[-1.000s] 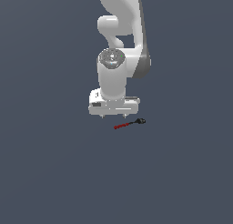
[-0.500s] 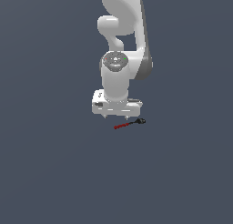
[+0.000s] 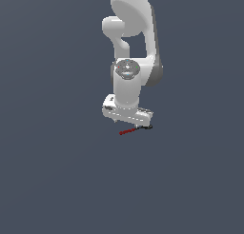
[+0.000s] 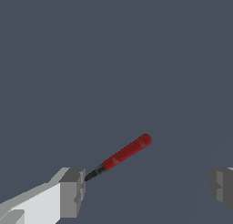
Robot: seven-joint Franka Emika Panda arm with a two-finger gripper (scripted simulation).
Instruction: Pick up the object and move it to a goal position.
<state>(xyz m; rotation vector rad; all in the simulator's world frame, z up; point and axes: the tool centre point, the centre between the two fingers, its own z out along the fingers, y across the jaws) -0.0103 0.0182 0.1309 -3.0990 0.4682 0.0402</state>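
End effector [image 4: 145,191] gapes wide beside tool [image 4: 125,152], wrist-view only.

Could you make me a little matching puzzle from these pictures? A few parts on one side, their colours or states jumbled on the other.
Things:
1. tool handle
2. tool shaft
3. claw
4. arm

Colour or state:
A. white
B. red
C. open wide, holding nothing
D. dark, thin

Pairs: 1-B, 2-D, 3-C, 4-A
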